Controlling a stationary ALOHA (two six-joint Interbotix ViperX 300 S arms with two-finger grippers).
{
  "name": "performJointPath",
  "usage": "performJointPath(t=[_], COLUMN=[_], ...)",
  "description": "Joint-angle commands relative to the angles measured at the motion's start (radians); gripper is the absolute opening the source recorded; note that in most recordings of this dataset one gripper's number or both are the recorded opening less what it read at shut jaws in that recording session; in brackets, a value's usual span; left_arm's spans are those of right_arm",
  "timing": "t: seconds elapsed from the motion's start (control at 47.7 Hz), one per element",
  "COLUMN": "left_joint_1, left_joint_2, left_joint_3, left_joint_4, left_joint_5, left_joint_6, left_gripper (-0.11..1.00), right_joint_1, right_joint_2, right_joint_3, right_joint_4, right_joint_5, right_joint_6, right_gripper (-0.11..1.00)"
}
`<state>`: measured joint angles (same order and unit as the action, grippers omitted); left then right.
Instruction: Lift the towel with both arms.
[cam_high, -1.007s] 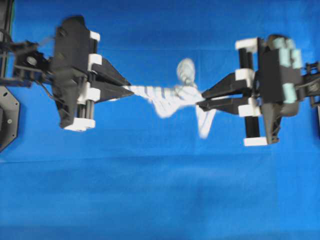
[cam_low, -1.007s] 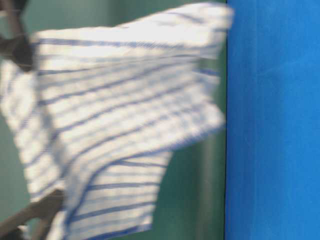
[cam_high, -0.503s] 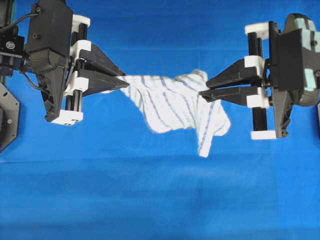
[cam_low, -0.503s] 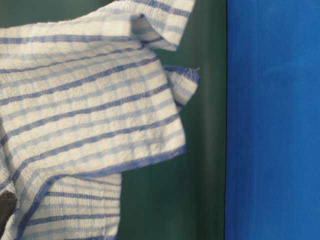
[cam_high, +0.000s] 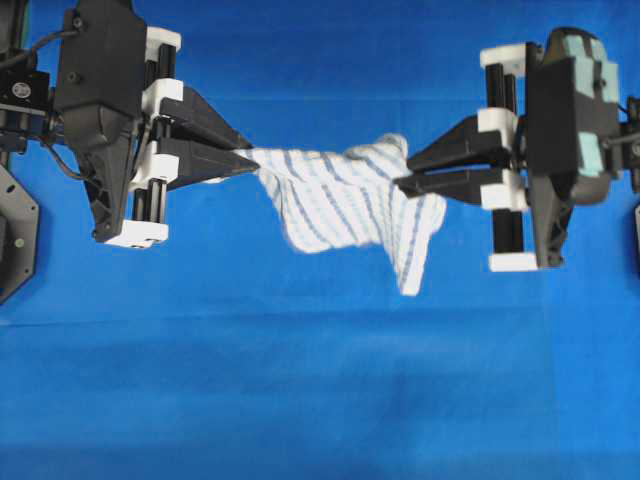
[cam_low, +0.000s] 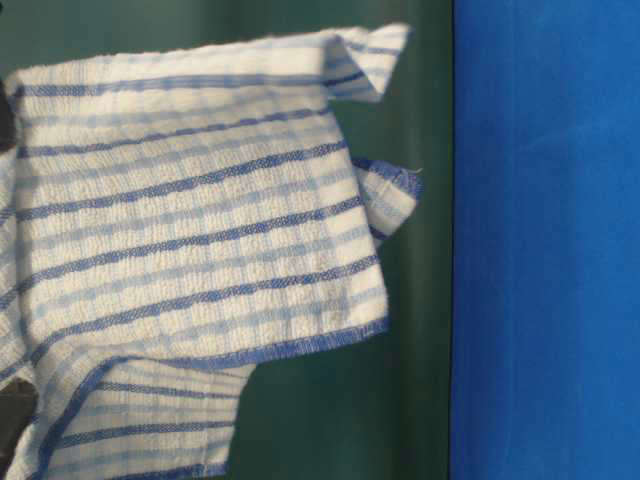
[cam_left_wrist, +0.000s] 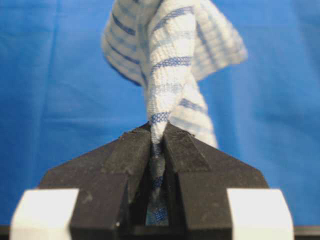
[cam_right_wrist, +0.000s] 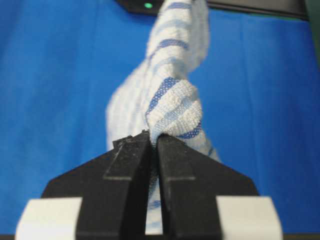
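Left pincer (cam_high: 243, 160): clamped on one corner of the towel (cam_high: 345, 205) — your left wrist view shows fabric bunched between the closed fingers (cam_left_wrist: 131, 150).

Right pincer (cam_high: 400, 183): shut on the opposite edge; the right wrist view shows cloth squeezed in the seam between the two black fingers (cam_right_wrist: 172, 155).

Towel position: slung between the two pincers, clear of the blue table cloth (cam_high: 300, 380), sagging in the middle with one loose corner hanging below the right pincer.

Change over the last second: the towel went from a twisted, blurred rope to a spread sheet, and both arms rose, then the right one edged in slightly. In the table-level view its lower hem now sits a little nearer the cloth edge than half a second ago.

Meaning for the task: you likely have the lift done — both grips look secure.

Watch: the thin fabric held only at the fingertips could slip if you pull wider.
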<state>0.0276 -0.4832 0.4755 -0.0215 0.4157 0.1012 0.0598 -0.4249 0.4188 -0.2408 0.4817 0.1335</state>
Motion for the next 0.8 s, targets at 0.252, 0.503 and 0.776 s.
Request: performJointPath(t=[0.252, 0.503, 0.776], left_joint_1=[-0.014, -0.014, -0.040], left_joint_2=[-0.005, -0.009, 0.032], left_joint_3=[-0.018, -0.012, 0.048], left_joint_4=[0.000, -0.002, -0.002], left_joint_5=[-0.048, -0.041, -0.052], left_joint_6=[0.017, 0.015, 0.014], left_gripper=[0.75, 0.87, 0.87], right_joint_1=[-0.006, -0.006, 0.002], right_joint_2=[0.000, 0.000, 0.011], right_joint_3=[-0.031, -0.029, 0.015], right_joint_4=[-0.006, -0.006, 0.002], right_joint_5=[-0.003, -0.003, 0.002], right_joint_6=[0.003, 0.005, 0.020], right_gripper=[0.65, 0.70, 0.70])
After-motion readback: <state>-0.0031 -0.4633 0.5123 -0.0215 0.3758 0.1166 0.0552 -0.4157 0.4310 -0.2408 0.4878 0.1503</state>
